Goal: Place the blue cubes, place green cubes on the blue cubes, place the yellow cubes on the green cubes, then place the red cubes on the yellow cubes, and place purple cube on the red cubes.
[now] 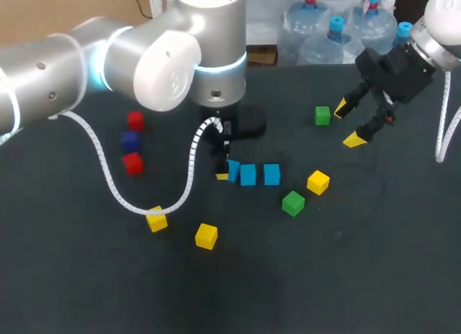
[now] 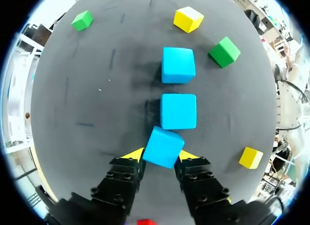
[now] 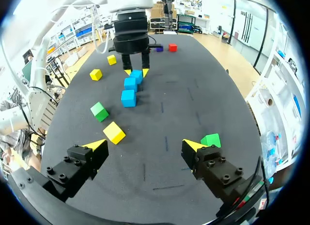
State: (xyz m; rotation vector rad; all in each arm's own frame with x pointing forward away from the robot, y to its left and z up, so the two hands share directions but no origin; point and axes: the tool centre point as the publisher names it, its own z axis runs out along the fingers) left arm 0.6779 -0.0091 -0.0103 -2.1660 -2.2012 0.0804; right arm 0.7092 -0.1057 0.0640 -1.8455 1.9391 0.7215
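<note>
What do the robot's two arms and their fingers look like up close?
Both arms are smooth, rounded, silver-white tubes: left arm, right arm. The left one has a glowing pale-blue ring and a white coiled cable. The left gripper and right gripper are boxy black with yellow-tipped fingers.

The left arm [image 1: 144, 60] and its looping cable [image 1: 106, 172] crossed the desk's [image 1: 346, 276] left half. The left pincer [image 2: 159, 156] clamped the end blue cube [image 2: 163, 146], which touched the middle blue cube [image 2: 178, 111]. A green cube [image 1: 293, 203] and a yellow cube [image 1: 318, 181] crowded the row's far end. Bare desk lay beneath the wide-spread right pincer [image 3: 145, 145].
</note>
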